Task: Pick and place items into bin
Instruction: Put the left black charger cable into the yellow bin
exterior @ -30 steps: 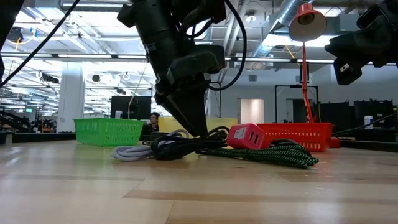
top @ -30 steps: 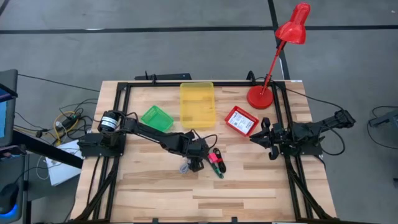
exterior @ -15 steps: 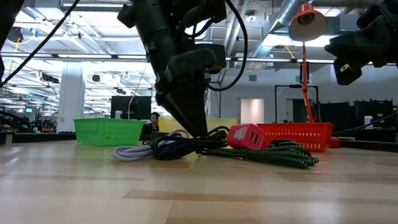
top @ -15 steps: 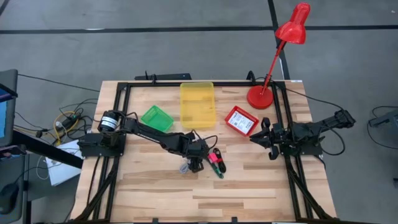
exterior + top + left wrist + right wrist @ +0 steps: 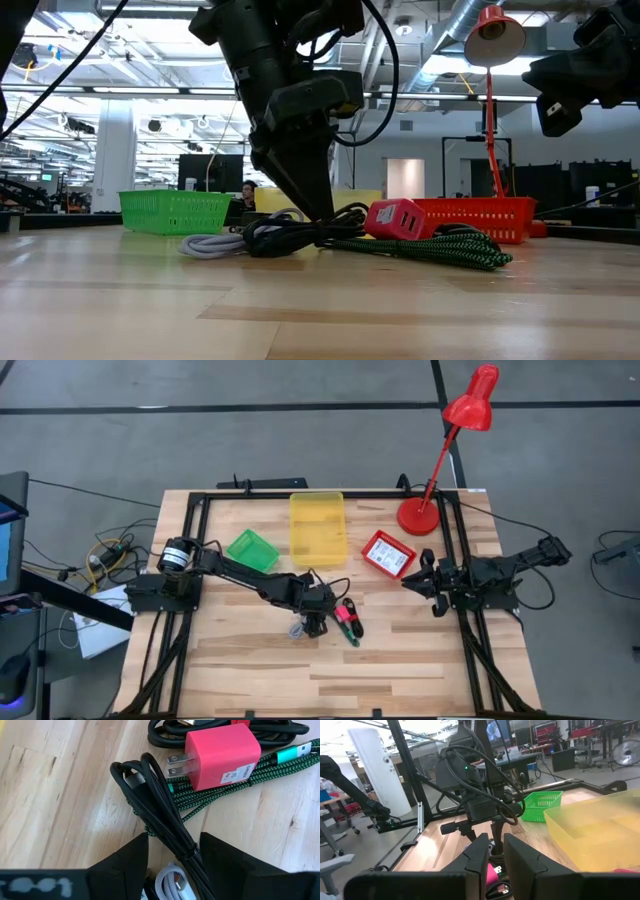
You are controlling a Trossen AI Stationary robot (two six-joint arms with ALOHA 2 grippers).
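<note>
A heap of cords lies mid-table: a coiled black cable (image 5: 150,795), a white cable (image 5: 205,243), a green braided cable (image 5: 240,780) and a pink-red plug block (image 5: 222,755). The block also shows in the high view (image 5: 343,613). My left gripper (image 5: 312,625) is down on the heap's left side, part open around the black cable, and shows in the low view (image 5: 322,212) too. My right gripper (image 5: 418,578) waits at the right, raised above the table, shut and empty. My left gripper has the black cable's bundled strands (image 5: 187,847) between its two fingers, at the coil's end away from the plug block. The fingers come from above, pointing down, one on each side of the bundle. The cable lies on the table with the white cable (image 5: 167,882) beside it in the gap.
A yellow bin (image 5: 317,527) stands at the far middle, a green basket (image 5: 252,548) to its left and a red basket (image 5: 388,553) with a white card to its right. A red desk lamp (image 5: 440,455) stands at the far right.
</note>
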